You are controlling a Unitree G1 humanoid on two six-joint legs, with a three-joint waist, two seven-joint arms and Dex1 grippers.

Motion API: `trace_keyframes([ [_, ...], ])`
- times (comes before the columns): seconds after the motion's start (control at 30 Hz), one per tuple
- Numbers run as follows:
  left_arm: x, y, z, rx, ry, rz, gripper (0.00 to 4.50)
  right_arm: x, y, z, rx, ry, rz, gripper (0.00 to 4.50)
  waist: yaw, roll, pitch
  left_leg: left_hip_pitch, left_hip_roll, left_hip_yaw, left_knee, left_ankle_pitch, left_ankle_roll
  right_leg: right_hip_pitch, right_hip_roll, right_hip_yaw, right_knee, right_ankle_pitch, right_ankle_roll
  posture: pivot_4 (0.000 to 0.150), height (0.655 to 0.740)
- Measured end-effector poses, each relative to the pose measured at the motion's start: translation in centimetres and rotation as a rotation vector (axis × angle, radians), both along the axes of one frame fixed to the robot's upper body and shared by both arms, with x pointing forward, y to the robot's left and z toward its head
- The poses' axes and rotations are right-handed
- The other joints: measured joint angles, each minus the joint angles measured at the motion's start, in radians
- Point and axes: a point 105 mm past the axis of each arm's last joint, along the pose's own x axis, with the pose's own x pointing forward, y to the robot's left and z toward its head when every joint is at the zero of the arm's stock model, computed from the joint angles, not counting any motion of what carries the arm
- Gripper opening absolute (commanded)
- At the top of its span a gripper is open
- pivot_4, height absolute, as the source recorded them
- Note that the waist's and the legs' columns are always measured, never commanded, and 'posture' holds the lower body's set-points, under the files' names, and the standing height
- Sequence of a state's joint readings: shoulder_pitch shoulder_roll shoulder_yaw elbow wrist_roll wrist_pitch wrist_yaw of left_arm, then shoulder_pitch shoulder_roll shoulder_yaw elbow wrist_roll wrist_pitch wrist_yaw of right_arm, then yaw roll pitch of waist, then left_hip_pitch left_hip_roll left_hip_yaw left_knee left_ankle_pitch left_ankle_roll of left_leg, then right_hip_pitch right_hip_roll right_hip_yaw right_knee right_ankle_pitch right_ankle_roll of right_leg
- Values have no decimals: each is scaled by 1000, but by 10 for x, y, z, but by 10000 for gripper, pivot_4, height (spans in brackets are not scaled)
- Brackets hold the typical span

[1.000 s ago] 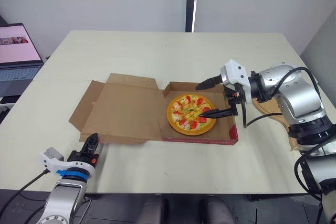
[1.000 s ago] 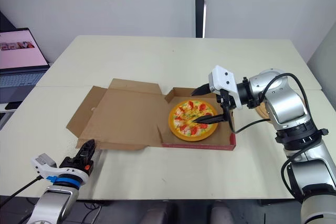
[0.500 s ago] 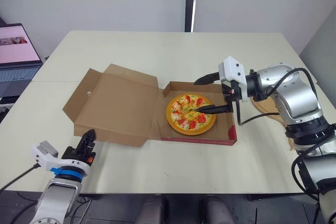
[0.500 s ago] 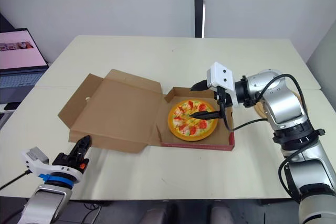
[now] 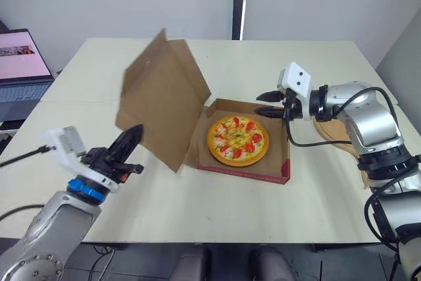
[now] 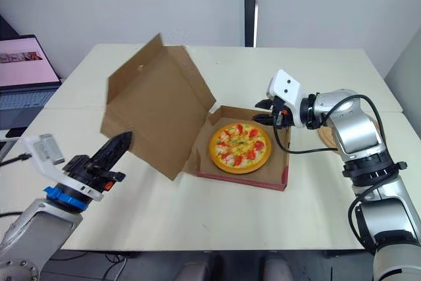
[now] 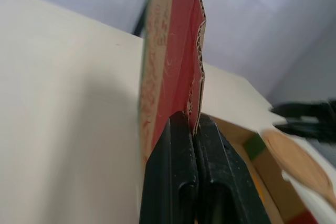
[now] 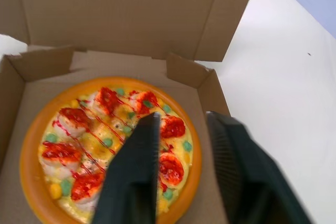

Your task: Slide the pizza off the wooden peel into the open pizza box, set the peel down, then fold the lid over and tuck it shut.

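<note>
Lid point(image 5: 164, 93) of the brown cardboard pizza box point(image 5: 240, 170), flat a second ago, now stands about half raised against the pressed-together fingertips of the left gripper point(image 5: 131, 137), while the right gripper point(image 5: 268, 104), parted and empty, has drawn back from the round tomato-topped pizza point(image 5: 237, 139) lying inside, leaving fold-over and tuck.

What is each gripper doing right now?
Left gripper: shut, fingers at the lid's edge.
Right gripper: open, empty, by the box.

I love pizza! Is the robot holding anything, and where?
Left fingers touch the lid's near edge; pinching or pushing, I can't tell. Right fingers hold nothing.
</note>
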State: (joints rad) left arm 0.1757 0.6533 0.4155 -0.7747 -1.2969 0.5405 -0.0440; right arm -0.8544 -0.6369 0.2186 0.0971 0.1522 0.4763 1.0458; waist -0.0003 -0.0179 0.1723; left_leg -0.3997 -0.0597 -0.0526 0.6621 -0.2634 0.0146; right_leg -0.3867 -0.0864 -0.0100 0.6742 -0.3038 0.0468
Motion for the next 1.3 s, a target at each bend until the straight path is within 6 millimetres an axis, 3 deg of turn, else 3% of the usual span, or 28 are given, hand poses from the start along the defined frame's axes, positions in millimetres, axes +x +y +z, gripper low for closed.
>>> trace_keyframes([
  [0.03, -1, -5, 3, 26, -17, -31, 0, 3, -2, -2, -8, 0, -18, 1269, 0, 0, 0, 0, 0, 0, 0, 0, 0, 0, 0, 0, 0, 0, 0, 1500, 7281],
  [0.07, -2, -9, 3, 47, -24, -55, 0, 7, -3, -4, -11, 0, -36, 162, -1, 0, 0, 0, 0, 0, 0, 0, 0, 0, 0, 0, 0, 0, 0, 1500, 7281],
  [0.37, -7, -19, 8, 88, -74, -154, 0, 57, -16, 2, -204, -164, -172, 162, -5, 1, 0, 0, 0, 1, -1, 1, -1, -1, 0, 0, 1, 0, 0, 1500, 7281],
  [0.63, -8, -21, 10, 111, -105, -183, 0, 86, -19, -16, -430, -213, -196, 162, -8, 1, 1, 0, 0, 1, -1, 1, -2, -1, 1, 0, 1, 0, 0, 1500, 7281],
  [0.97, -6, -28, 11, 136, -125, -208, 0, 90, -39, -49, -653, -144, -198, 162, -10, 1, 1, 0, 0, 0, -1, 1, -2, -2, 1, 0, 3, 0, 0, 1500, 7281],
  [1.3, 3, -31, 20, 146, -156, -222, 0, 79, -46, -46, -770, -93, -62, 162, -12, 1, 1, 0, 0, 0, 0, 2, -3, -2, 1, 0, 4, 0, 0, 1500, 7281],
])
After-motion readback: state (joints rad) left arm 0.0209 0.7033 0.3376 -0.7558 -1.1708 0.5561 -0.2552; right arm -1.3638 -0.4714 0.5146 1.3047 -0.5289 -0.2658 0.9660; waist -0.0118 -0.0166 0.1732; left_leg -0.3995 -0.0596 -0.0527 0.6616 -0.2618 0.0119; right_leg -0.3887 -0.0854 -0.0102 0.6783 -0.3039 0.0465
